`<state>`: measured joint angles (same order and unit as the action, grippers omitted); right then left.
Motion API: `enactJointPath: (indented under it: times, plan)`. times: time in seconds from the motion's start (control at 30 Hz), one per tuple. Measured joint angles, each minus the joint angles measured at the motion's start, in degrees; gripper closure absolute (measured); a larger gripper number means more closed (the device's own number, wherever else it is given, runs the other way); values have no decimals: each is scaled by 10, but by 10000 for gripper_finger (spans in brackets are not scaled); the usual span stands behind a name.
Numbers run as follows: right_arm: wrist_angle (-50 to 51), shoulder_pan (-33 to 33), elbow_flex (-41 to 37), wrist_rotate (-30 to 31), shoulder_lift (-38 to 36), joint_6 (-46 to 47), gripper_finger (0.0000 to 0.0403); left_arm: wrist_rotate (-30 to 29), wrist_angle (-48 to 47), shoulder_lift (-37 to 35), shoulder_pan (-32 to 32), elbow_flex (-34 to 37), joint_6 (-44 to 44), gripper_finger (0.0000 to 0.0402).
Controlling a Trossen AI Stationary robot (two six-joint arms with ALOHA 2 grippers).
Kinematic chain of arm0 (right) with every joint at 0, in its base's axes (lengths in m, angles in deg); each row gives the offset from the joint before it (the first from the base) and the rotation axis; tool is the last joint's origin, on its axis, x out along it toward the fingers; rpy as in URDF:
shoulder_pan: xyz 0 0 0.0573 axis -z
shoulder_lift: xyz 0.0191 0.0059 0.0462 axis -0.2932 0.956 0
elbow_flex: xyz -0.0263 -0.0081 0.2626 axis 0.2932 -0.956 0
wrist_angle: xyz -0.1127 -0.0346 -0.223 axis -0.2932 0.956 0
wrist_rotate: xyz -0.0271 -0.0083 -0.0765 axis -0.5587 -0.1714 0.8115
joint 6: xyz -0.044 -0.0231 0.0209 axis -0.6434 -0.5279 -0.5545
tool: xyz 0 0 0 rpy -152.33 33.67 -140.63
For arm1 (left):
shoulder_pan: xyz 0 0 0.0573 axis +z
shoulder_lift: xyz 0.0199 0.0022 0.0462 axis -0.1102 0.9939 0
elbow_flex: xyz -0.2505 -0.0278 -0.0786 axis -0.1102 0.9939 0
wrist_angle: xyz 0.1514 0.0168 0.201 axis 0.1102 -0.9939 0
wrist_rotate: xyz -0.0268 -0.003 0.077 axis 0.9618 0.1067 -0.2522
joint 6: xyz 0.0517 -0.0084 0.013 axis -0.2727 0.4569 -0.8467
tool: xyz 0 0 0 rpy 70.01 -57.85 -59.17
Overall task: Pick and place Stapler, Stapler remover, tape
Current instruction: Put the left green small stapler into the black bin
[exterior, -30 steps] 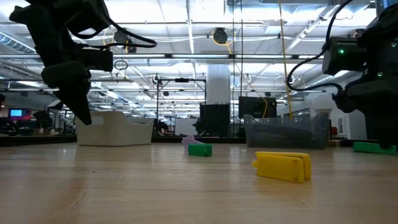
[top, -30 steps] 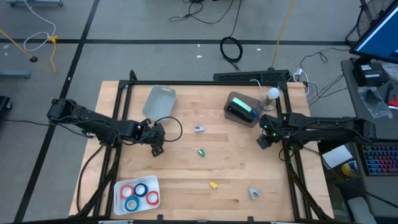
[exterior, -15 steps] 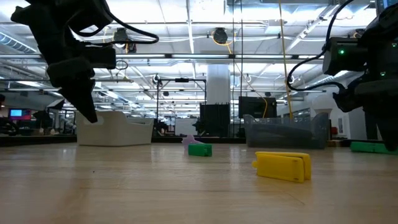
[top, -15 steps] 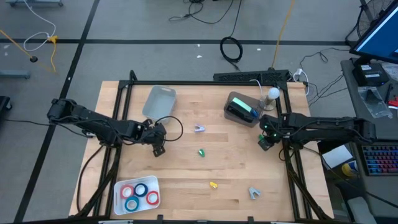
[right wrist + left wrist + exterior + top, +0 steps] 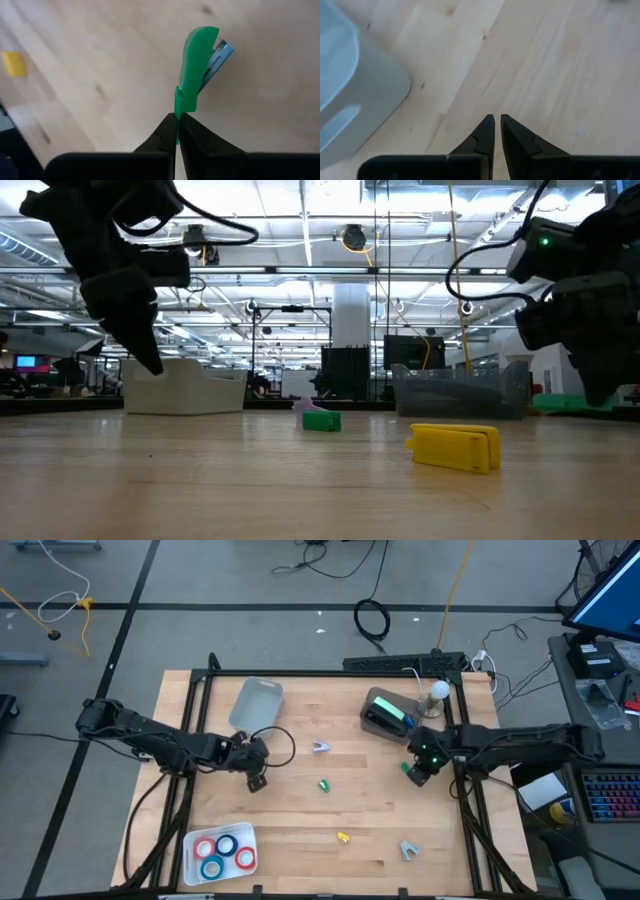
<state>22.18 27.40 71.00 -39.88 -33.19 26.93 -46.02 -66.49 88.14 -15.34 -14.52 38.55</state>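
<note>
Tabletop [image 5: 300,810] of pale wood fills your high view, with a dark arm reaching in from each side. On the far side you have a grey bin to the left and a dark bin [image 5: 387,714] with green contents to the right. At the near left corner sits a white tray [image 5: 222,850] holding the tape [image 5: 225,846]: four small rolls, two red and two blue, lying flat inside it.

Your left tool [image 5: 254,782] hangs over bare wood left of centre, its fingers [image 5: 485,134] drawn almost together with nothing between them; the left wrist view shows only wood and the edge of the grey bin. Your right tool [image 5: 411,773] sits toward the right edge, just near of the dark bin, clamped tight on a thin tab of a green stapler [image 5: 199,60], whose metal part shows beside the green shell. In the low view that green piece [image 5: 560,402] appears clear of the wood.

Smaller things lie loose: a pale purple piece [image 5: 320,746] near the middle, a small green block [image 5: 324,784] just nearer, a yellow block [image 5: 343,837] nearer still, and a grey stapler remover [image 5: 408,850] at the near right.
</note>
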Motion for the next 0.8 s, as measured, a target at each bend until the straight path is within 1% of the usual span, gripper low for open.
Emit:
enactJointPath:
  times: [0.1, 0.23, 0.33, 0.5, 0.63, 0.7, 0.8]
  plan:
    - [-56, -31, 0, -11, 24, 27, 400, 0, 31, 0, 0, 0, -20, 364]
    - [-98, -62, 0, -59, 58, 81, 400, 0, 45, 0, 0, 0, -36, 364]
    - [-99, -75, 2, -99, 64, 119, 401, 0, 42, 0, 0, 0, -36, 364]
    - [-83, -82, 8, -115, 50, 135, 402, 0, 38, 0, 0, 0, -52, 364]
    - [-39, -82, 22, -108, 34, 144, 402, 0, 34, 0, 0, 0, -64, 364]
    - [16, -82, 36, -86, 26, 136, 402, 0, 31, 0, 0, 0, -65, 364]
    - [131, -82, 76, -32, 18, 106, 402, 0, 29, 0, 0, 0, -66, 364]
